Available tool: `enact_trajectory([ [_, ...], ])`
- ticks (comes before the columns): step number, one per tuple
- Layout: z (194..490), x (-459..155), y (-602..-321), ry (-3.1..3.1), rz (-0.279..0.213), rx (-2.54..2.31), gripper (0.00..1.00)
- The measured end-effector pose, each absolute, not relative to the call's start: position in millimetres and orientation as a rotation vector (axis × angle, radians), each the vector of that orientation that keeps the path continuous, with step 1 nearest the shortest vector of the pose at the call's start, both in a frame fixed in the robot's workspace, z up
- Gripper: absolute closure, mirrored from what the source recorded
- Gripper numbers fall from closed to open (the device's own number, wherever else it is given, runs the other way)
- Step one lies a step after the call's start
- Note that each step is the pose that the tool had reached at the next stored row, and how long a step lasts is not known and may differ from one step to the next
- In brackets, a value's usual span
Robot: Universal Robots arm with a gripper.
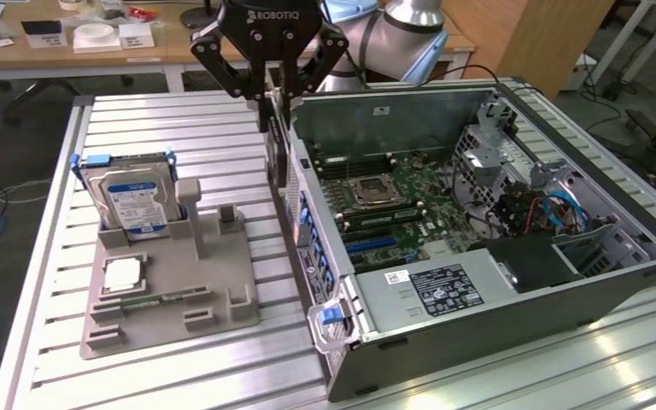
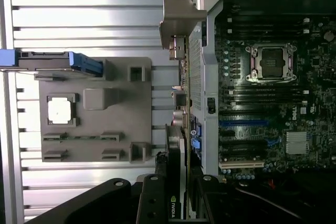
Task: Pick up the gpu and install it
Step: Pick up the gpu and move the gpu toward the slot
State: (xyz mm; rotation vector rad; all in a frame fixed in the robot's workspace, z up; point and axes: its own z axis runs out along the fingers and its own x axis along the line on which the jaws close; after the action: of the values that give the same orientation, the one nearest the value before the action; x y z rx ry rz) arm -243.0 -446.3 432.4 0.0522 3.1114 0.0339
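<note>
One gpu (image 1: 272, 154) is clamped between the two fingers (image 1: 225, 73) of the single gripper (image 1: 273, 98). Just beside the fingers: one open computer case (image 1: 499, 320), one motherboard (image 1: 419, 184), one CPU socket (image 1: 376, 190) (memory slots too crowded to count). Farther from the fingers: one grey fixture (image 1: 219, 282), one hard drive (image 1: 134, 201), one CPU chip (image 1: 123, 272), one RAM stick (image 1: 151, 301).

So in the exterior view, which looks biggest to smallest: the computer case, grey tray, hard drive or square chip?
1. computer case
2. grey tray
3. hard drive
4. square chip
None look alike; the differences are too plain for nearness to matter.
</note>
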Motion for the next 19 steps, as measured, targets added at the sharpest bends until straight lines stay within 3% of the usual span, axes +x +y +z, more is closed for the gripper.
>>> enact_trajectory([
  [19, 433, -216, -443, 3.112, 0.034, 0.052, 0.73],
])
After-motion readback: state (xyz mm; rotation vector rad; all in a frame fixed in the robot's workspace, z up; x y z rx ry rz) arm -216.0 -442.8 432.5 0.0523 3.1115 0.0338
